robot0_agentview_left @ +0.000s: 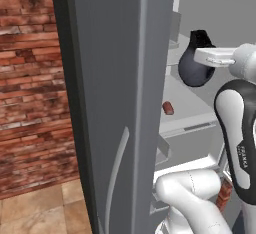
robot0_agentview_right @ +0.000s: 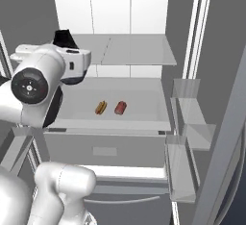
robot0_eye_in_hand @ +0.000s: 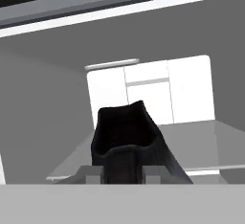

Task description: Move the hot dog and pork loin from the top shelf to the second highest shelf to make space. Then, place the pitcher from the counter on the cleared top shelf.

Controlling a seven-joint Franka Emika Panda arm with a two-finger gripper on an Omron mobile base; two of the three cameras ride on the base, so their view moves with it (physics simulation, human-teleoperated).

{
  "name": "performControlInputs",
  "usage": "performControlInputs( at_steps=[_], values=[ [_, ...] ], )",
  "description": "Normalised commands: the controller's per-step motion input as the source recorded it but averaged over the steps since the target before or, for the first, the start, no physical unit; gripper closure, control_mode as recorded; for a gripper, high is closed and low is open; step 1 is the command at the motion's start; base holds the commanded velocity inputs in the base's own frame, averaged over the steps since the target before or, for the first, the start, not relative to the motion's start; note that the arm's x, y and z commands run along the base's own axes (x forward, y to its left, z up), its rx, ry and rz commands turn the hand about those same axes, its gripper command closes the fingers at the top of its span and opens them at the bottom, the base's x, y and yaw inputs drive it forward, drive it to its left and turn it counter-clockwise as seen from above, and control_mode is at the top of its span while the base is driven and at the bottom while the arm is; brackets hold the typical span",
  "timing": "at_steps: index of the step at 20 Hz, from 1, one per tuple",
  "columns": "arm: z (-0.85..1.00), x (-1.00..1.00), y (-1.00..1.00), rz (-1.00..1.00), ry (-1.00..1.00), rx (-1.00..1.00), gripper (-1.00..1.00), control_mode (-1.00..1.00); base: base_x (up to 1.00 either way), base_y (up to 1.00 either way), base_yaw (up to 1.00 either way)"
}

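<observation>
- Closest to the cameras is the open fridge door (robot0_agentview_left: 110, 103), a big grey slab with a curved handle taking up most of the left base view, brick wall (robot0_agentview_left: 30, 88) beside it.
- The gripper (robot0_eye_in_hand: 125, 173) is clamped tight on the dark pitcher (robot0_eye_in_hand: 125, 139). In the hand view the pitcher's spouted rim sticks up right in front of the camera, and the fingertips show at the bottom, one on each side of its handle.
- From the left base view the pitcher (robot0_agentview_left: 196, 63) is a round dark body hanging off the white hand, up at the level of the top shelf.
- In the right base view the pitcher (robot0_agentview_right: 67, 51) sits at the left edge of the top shelf (robot0_agentview_right: 139, 51); can't tell if it's touching the glass or just above it.
- One shelf down, on the second shelf (robot0_agentview_right: 144, 116), the hot dog (robot0_agentview_right: 100, 107) and the pork loin (robot0_agentview_right: 120, 107) lie side by side, close but apart.
- The white back wall (robot0_eye_in_hand: 148, 94) of the fridge is furthest back.
</observation>
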Motion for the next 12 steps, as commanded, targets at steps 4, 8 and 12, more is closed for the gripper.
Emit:
performControlInputs(
  at_steps=[4,8,12],
  values=[
    [0.26,0.42,-0.01,0.00,0.00,0.08,1.00,-1.00,0.00,0.00,0.00],
    [0.07,0.53,0.00,0.00,0.00,0.08,1.00,-1.00,0.00,0.00,0.00],
    [0.00,0.59,0.00,0.00,-0.03,0.05,1.00,-1.00,0.00,0.00,0.00]
  ],
)
